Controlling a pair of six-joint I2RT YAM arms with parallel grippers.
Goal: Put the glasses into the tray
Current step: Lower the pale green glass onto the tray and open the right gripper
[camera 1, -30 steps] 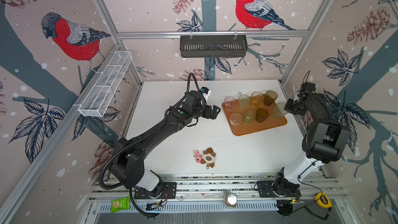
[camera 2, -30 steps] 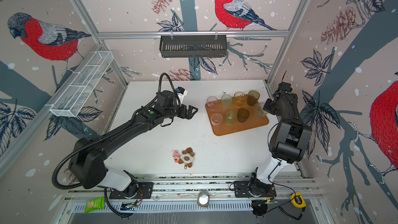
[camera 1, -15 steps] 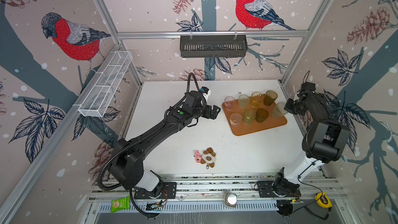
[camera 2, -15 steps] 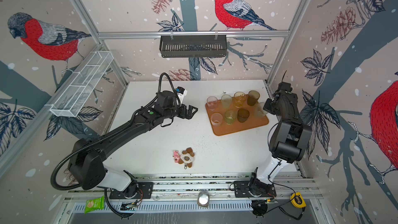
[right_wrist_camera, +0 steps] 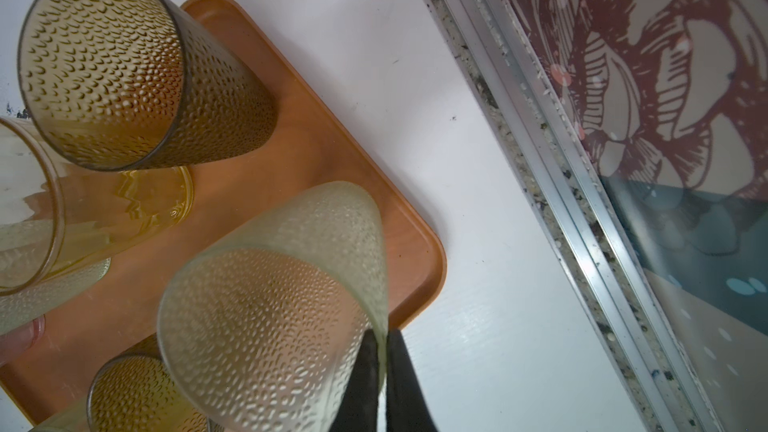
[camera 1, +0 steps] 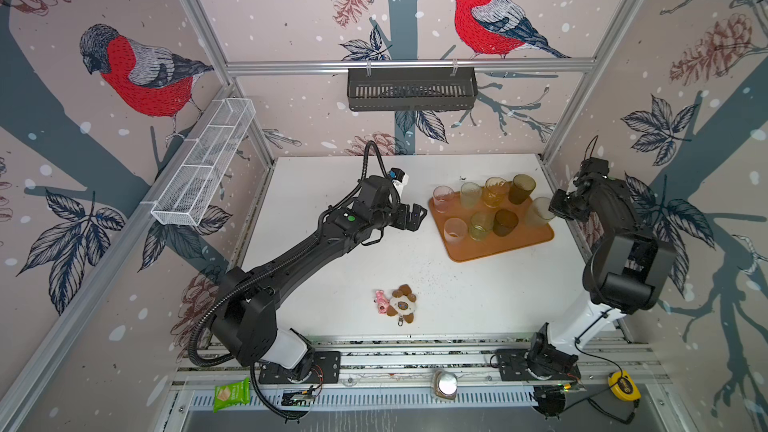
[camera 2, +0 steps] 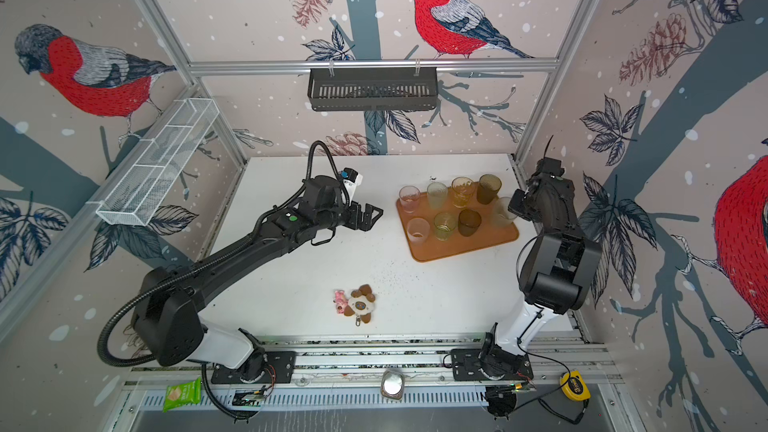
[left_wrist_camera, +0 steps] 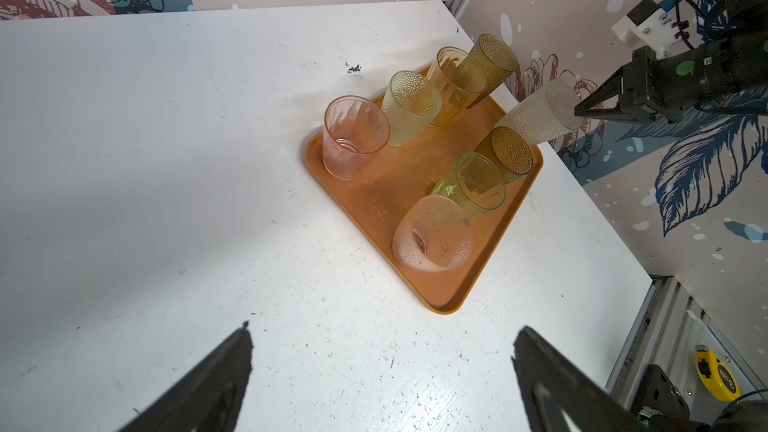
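The orange-brown tray (camera 1: 498, 243) (camera 2: 457, 249) lies at the right back of the white table and holds several glasses upright in two rows, among them a pink one (camera 1: 442, 198) and a dark brown one (camera 1: 505, 222). At the tray's right edge stands a tall frosted cream glass (camera 1: 539, 211) (right_wrist_camera: 270, 305). My right gripper (camera 1: 555, 207) (right_wrist_camera: 382, 338) is shut on its rim, one finger inside the wall and one outside. My left gripper (camera 1: 419, 218) (left_wrist_camera: 382, 328) hangs wide open and holds nothing, just left of the tray (left_wrist_camera: 399, 184).
A small plush keychain (camera 1: 397, 305) lies near the table's front middle. A black slotted basket (camera 1: 411, 89) hangs on the back wall and a white wire basket (camera 1: 203, 168) on the left wall. The right wall rail (right_wrist_camera: 540, 151) runs close beside the tray.
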